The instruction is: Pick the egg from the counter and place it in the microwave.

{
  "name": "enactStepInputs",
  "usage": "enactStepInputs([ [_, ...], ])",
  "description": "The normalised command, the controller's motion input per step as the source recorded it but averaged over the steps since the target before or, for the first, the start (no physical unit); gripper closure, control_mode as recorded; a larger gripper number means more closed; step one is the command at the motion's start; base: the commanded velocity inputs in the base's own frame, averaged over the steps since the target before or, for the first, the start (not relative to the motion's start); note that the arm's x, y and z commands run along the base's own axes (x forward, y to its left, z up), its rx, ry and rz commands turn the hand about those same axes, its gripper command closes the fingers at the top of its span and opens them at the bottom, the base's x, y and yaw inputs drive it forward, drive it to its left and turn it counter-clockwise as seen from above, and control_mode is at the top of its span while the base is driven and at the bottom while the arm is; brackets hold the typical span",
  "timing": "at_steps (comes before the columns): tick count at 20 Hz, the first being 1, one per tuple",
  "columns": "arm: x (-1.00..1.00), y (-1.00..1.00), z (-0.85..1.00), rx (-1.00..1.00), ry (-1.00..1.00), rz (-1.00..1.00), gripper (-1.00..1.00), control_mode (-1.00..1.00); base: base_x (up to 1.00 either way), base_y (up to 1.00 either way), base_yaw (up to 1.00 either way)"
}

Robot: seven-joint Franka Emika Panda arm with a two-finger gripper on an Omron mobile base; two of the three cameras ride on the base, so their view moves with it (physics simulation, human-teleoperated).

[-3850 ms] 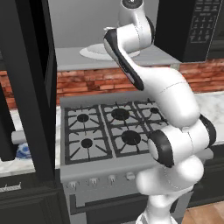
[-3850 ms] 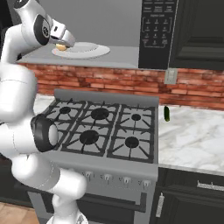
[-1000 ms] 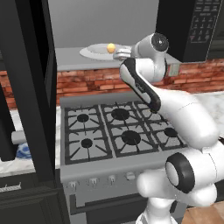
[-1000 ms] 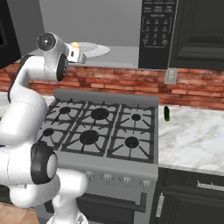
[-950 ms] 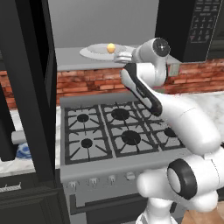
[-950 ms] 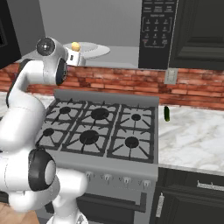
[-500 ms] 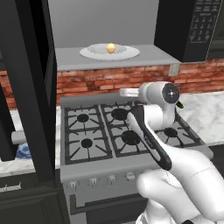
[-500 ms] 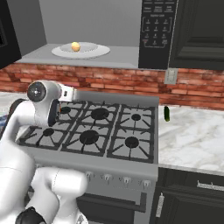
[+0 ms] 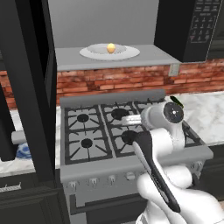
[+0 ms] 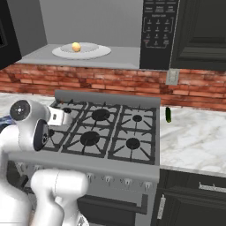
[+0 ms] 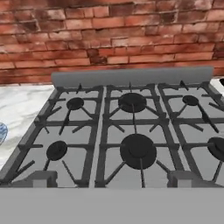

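The egg point(image 9: 111, 47) lies on the wide white plate point(image 9: 129, 54) inside the open microwave point(image 9: 192, 30), well above the stove; from the right it is the egg point(image 10: 76, 47) on the plate point(image 10: 98, 52), beside the keypad of the microwave point(image 10: 159, 26). My gripper point(image 9: 127, 118) hangs low over the stove's middle burners, far below the egg. It is open, and its fingertips point(image 11: 41, 178) stand wide apart with nothing between them. In the hand view the gripper point(image 11: 113, 179) faces the burners and the brick wall. The marbled counter point(image 10: 194, 137) lies right of the stove.
The steel stove point(image 10: 101, 128) with black grates is under the hand. A dark green vegetable point(image 10: 168, 114) lies on the right counter. A blue-and-white bowl point(image 9: 24, 151) sits on the left counter. The microwave's black door point(image 9: 26, 87) stands open at the left.
The arm has dropped from the microwave opening to just above the stove with its gripper open. The egg stays on the plate inside the microwave.
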Motion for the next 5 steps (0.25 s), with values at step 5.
enactStepInputs([
  [5,-1.00,-0.07,-0.40,0.00,0.25,-0.01,-1.00,-1.00,0.00,0.00,0.00],
])
